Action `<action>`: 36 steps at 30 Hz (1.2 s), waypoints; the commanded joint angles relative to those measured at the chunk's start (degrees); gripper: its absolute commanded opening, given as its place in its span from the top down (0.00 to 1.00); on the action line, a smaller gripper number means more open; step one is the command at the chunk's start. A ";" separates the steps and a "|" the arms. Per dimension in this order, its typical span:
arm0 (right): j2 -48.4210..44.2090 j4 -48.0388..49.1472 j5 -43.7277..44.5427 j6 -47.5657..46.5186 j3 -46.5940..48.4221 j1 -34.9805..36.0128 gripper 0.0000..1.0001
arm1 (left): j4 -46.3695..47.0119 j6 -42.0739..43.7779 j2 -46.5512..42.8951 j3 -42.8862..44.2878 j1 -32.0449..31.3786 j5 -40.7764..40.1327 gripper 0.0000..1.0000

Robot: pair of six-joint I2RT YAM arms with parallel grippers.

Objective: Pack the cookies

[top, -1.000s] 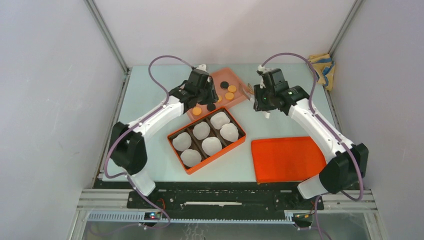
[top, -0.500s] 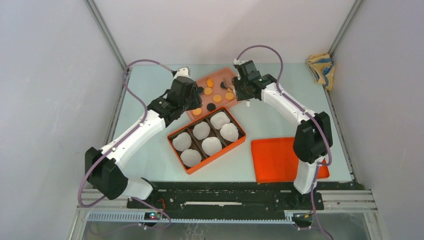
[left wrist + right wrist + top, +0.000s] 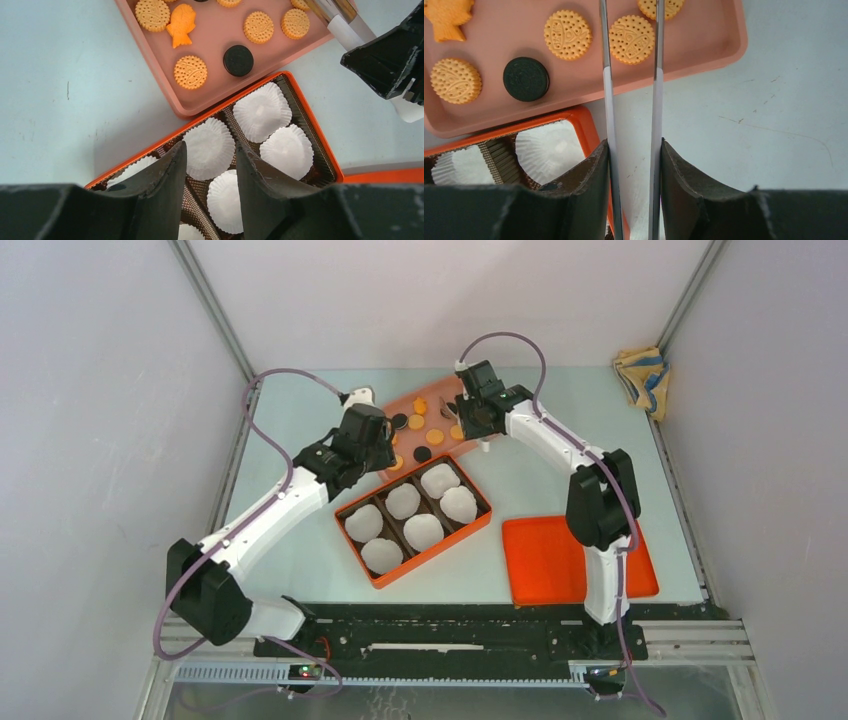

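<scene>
Cookies, round orange embossed biscuits (image 3: 631, 32), upper centre on pink tray (image 3: 589, 70) | my right claw (image 3: 634, 145) clamps thin metal tongs (image 3: 655, 100); my left claw (image 3: 210, 150) gapes empty | risk: tong tips skid, biscuit flips off.

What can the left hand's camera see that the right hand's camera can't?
Only the left wrist view shows the left gripper, open and empty, and most of the white paper cups. Only the right wrist view shows, close up, the right gripper shut on the tongs, with a round orange cookie between the two blades. Both views show the pink tray, the black cookie and part of the orange box.
</scene>
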 commanded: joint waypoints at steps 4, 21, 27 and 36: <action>0.95 -1.20 -0.35 0.42 2.75 0.51 0.63 | 1.21 0.74 -3.76 -2.93 0.99 -1.59 0.54; 3.44 -6.19 -1.21 1.96 4.68 0.96 0.50 | 2.71 -0.50 -4.45 -5.36 2.01 1.69 0.53; 2.60 -6.24 0.85 1.62 5.47 0.90 0.77 | 2.77 -0.37 -4.22 -6.00 2.12 2.29 0.53; -10.49 0.86 1.76 2.53 -2.14 2.54 0.90 | 2.24 -1.43 -6.84 -4.05 4.22 2.94 0.53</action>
